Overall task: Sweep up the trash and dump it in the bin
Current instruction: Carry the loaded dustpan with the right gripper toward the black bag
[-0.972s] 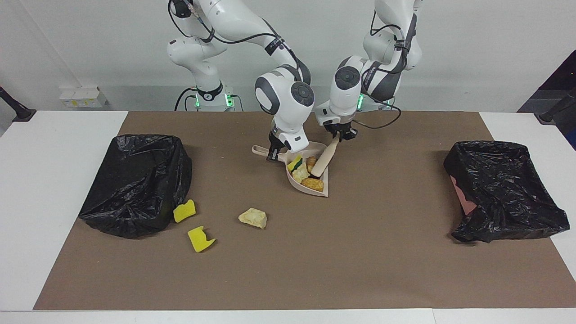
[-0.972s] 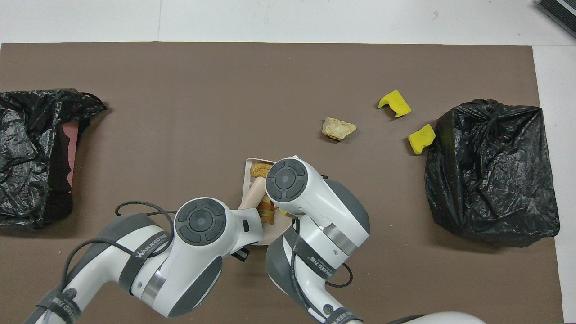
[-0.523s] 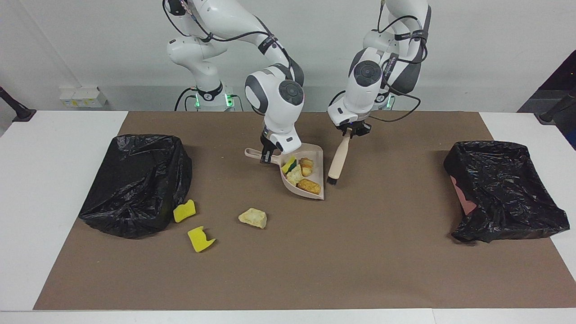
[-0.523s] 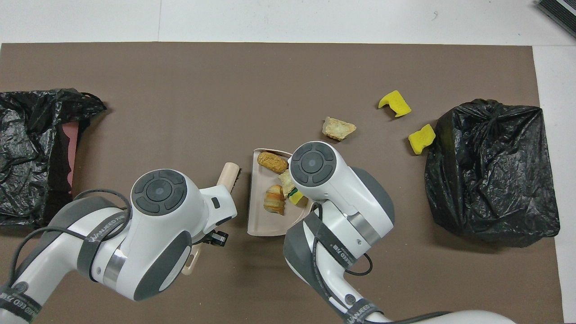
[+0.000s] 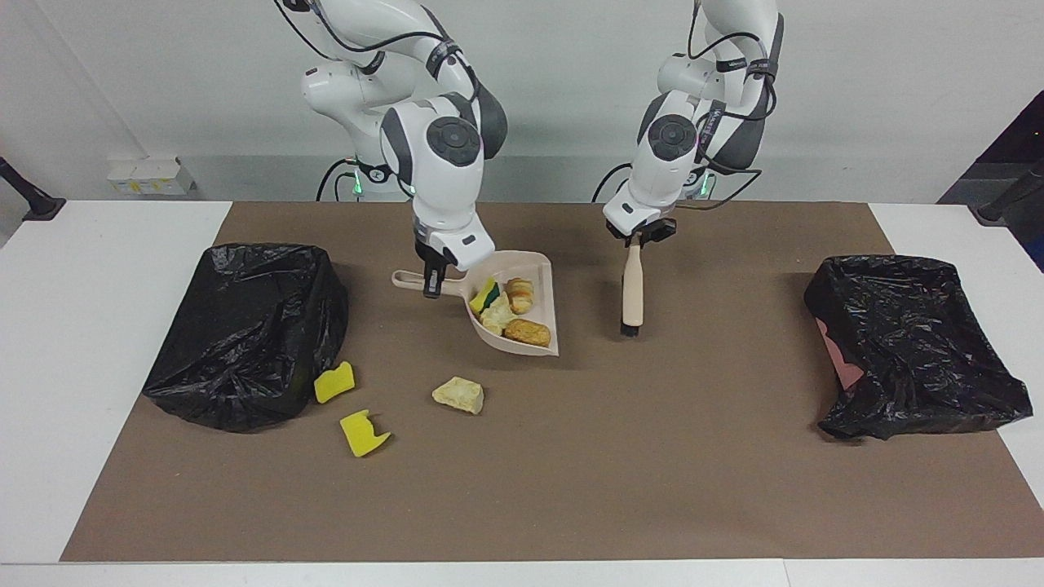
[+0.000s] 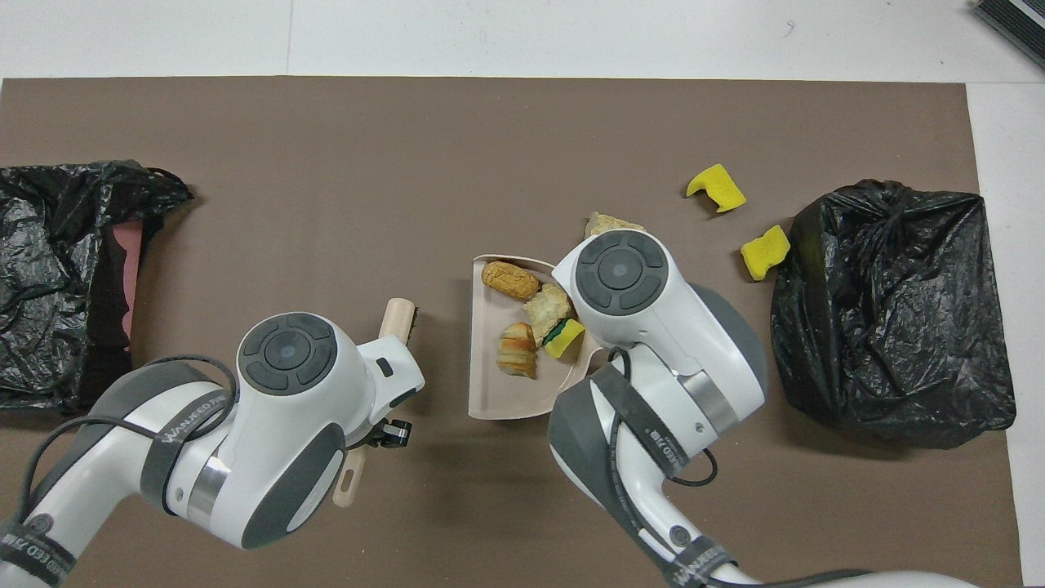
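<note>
The right gripper [image 5: 433,281] is clamped on the handle of the dustpan [image 5: 530,265], held up over the worktop [image 5: 652,456] with four scraps [image 5: 507,310] inside. The left gripper [image 5: 637,237] is closed on the brush [image 5: 630,285], hanging beside the dustpan. Three more scraps [image 5: 458,395] lie on the worktop near the black bin [image 5: 245,334], farther from the robots than the dustpan.

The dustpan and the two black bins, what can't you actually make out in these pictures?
- Dustpan handle: in the overhead view the right arm covers it, and the right tool on it too.
- Beige chunk: overhead, mostly under the right arm's wrist.
- Bins' insides: black liners hide them in both views.
- Bin at the left arm's end: cut by the overhead view's edge.
</note>
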Motion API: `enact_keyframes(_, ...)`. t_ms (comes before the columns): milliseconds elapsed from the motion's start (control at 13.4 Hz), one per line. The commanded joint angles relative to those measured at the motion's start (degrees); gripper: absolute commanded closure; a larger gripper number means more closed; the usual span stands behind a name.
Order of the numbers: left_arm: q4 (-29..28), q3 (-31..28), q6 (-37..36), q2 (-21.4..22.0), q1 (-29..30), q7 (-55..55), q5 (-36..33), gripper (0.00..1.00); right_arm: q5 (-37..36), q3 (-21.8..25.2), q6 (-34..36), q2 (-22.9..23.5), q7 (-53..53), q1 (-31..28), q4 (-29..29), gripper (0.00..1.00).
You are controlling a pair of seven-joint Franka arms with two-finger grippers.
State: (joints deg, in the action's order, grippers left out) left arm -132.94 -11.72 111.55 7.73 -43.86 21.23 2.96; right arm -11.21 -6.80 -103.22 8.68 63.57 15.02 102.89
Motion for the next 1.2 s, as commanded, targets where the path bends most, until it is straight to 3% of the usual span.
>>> enact_keyframes(0, -2.85, 0.38, 1.74, 2.55, -1.83, 5.47, 2.38, 1.00, 1.63, -0.32, 2.93, -0.51, 10.04, -5.33, -2.70, 1.00)
enact_keyframes(374, -5.67, 0.65, 4.11, 3.77, -12.27, 16.11, 6.70, 1.00, 1.55, 0.12, 3.81, -2.27, 24.21, -16.84, -4.71, 1.00)
enact_keyframes(523, -8.99, 0.65, 9.01, 6.31, -17.19, 22.25, 6.70, 1.00, 1.20, 0.12, 3.73, -2.35, 29.92, -22.20, -6.30, 1.00)
enact_keyframes(673, -11.11, 0.65, 11.13, 5.37, -20.98, 23.15, 6.70, 1.00, 0.76, 0.12, 2.59, -2.01, 37.20, -28.09, -6.74, 1.00)
enact_keyframes(822, -12.26, 0.73, 12.81, 5.36, -21.09, 22.89, 6.70, 1.00, -0.03, 0.21, 2.32, -1.65, 40.92, -34.07, -6.74, 1.00)
enact_keyframes(1121, -12.52, 0.74, 14.66, 3.52, -21.26, 21.93, 6.70, 1.00, -11.18, 0.38, -3.21, -2.18, 38.75, -38.57, -6.39, 1.00)
